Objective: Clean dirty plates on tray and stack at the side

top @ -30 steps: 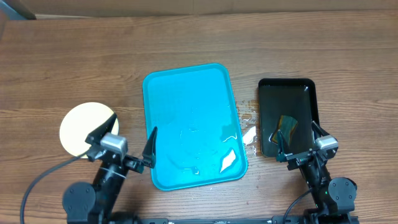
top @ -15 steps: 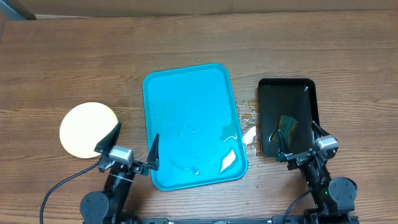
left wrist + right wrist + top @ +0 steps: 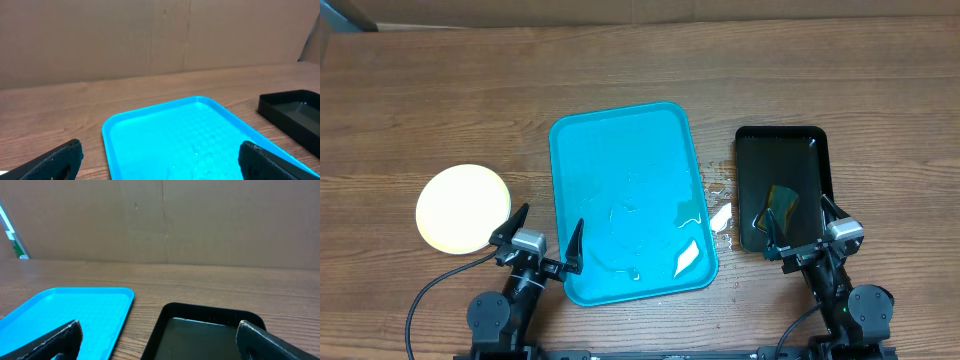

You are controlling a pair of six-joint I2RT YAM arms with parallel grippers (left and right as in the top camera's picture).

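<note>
Appearing overhead and at the left wrist view's edge, the plates lie left of the tray; left pincer and right pincer gape empty.

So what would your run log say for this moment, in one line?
plates: on table, left of tray | tray: wet, bare | left gripper: open, empty | right gripper: open, empty, by black tray

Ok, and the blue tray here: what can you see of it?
The tray is a large turquoise rectangle, plastic by its look, with rounded corners and a raised rim. It lies flat on the wooden table, mid-scene, turned slightly off square. Its near half is wet with glinting puddles; otherwise it is bare. One finger of the open left gripper overlaps its near left edge from above; contact cannot be told. The black tray sits to its right, apart.
</note>
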